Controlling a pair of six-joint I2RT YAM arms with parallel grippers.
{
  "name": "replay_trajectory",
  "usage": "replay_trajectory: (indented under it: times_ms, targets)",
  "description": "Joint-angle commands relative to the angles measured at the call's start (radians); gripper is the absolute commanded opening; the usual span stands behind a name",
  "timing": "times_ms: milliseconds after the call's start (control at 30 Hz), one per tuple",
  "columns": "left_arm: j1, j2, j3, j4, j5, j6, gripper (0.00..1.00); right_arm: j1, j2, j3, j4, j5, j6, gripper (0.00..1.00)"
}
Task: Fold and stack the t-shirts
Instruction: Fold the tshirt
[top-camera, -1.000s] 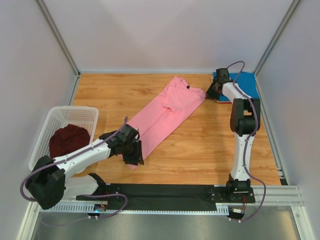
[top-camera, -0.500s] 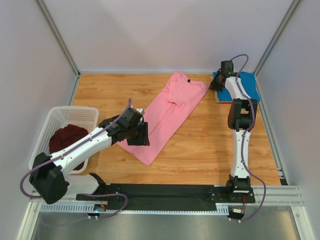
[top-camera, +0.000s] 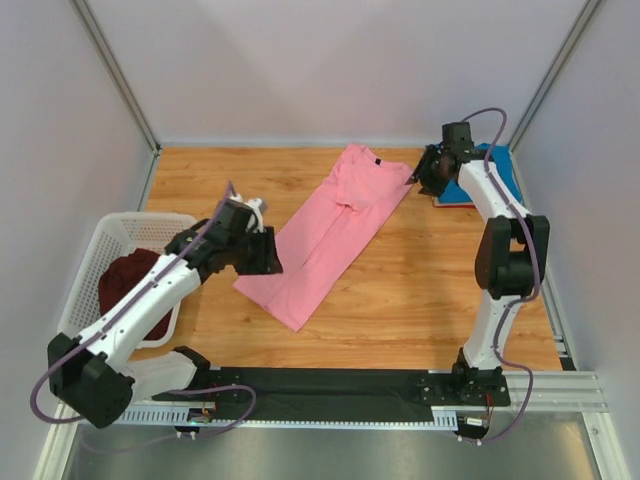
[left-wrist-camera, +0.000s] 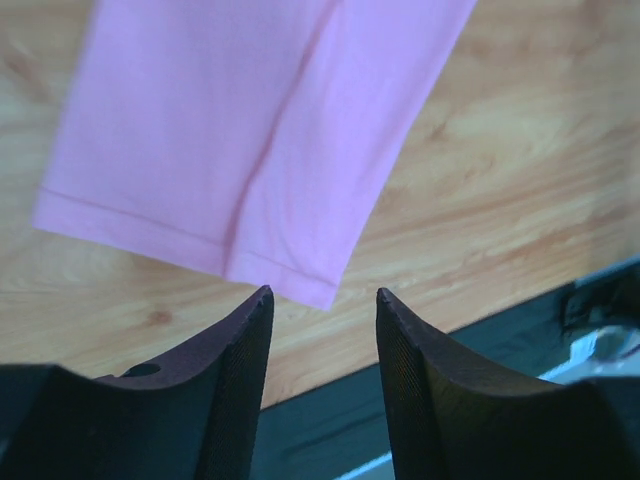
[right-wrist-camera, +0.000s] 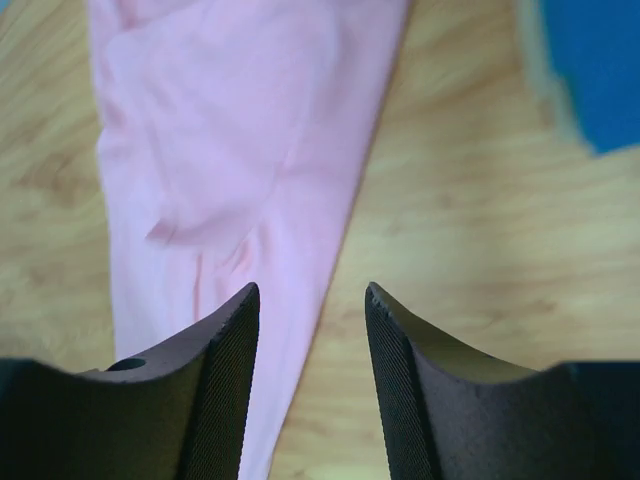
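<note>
1. T-shirts, top external view. The pink t-shirt (top-camera: 330, 235) lies flat as a long diagonal strip on the table (top-camera: 430, 280), with the collar end far right and the hem end near left. The blue t-shirt (top-camera: 500, 165) lies folded in the far right corner. The maroon t-shirt (top-camera: 130, 280) sits bunched in the basket (top-camera: 150, 218) at the left. The left gripper (top-camera: 262, 250) hangs by the hem end. The right gripper (top-camera: 425, 178) hangs by the collar end, just beside the blue t-shirt. Risk: if the right gripper descends off target, it probably catches the blue edge and disturbs that fold. This view does not resolve the jaw gaps.

2. Left wrist view. The jaws stand well apart with nothing between them. The hem corner lies just beyond the fingertips. A lengthwise layer edge and the hem stitching show here; the stitching is lost from above. Risk: a pinch that takes only the upper layer peels the strip open instead of folding it over.

3. Right wrist view. The jaws stand apart and hold nothing. Pink fabric lies below and to the left, with a pucker near the middle. Bare wood shows clearly between pink and blue. Risk: a fold made over the pucker sets a crease.
</note>
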Motion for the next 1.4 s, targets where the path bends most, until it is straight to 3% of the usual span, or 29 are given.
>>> replay_trajectory:
  times_ms: [0, 67, 200, 333, 467, 600, 867, 1067, 1367]
  targets:
    - [0.143, -0.076, 0.072, -0.012, 0.043, 0.061, 0.53, 0.135, -0.230, -0.179, 0.003, 0.018, 0.083, 0.48]
    - [0.233, -0.060, 0.092, -0.002, 0.069, 0.072, 0.53, 0.228, -0.306, -0.344, 0.065, 0.013, 0.147, 0.45]
    - [0.361, 0.014, 0.103, 0.016, 0.230, 0.081, 0.52, 0.435, -0.423, -0.518, 0.176, -0.011, 0.229, 0.32]
    - [0.434, 0.054, 0.109, 0.016, 0.284, 0.101, 0.51, 0.621, -0.418, -0.582, 0.182, 0.022, 0.300, 0.34]
    - [0.454, 0.046, 0.089, 0.048, 0.267, 0.112, 0.52, 0.774, -0.371, -0.622, 0.165, 0.103, 0.512, 0.41]
    - [0.456, 0.059, 0.059, 0.070, 0.269, 0.118, 0.52, 0.912, -0.301, -0.609, 0.204, 0.122, 0.644, 0.41]
    - [0.473, 0.069, 0.009, 0.087, 0.278, 0.162, 0.52, 1.032, -0.141, -0.472, 0.115, 0.145, 0.762, 0.40]
    - [0.477, 0.052, -0.004, 0.094, 0.275, 0.173, 0.52, 1.063, -0.109, -0.478, 0.052, 0.197, 0.821, 0.39]
    - [0.479, 0.054, -0.023, 0.108, 0.275, 0.166, 0.52, 1.088, -0.089, -0.396, -0.066, 0.272, 0.727, 0.29]
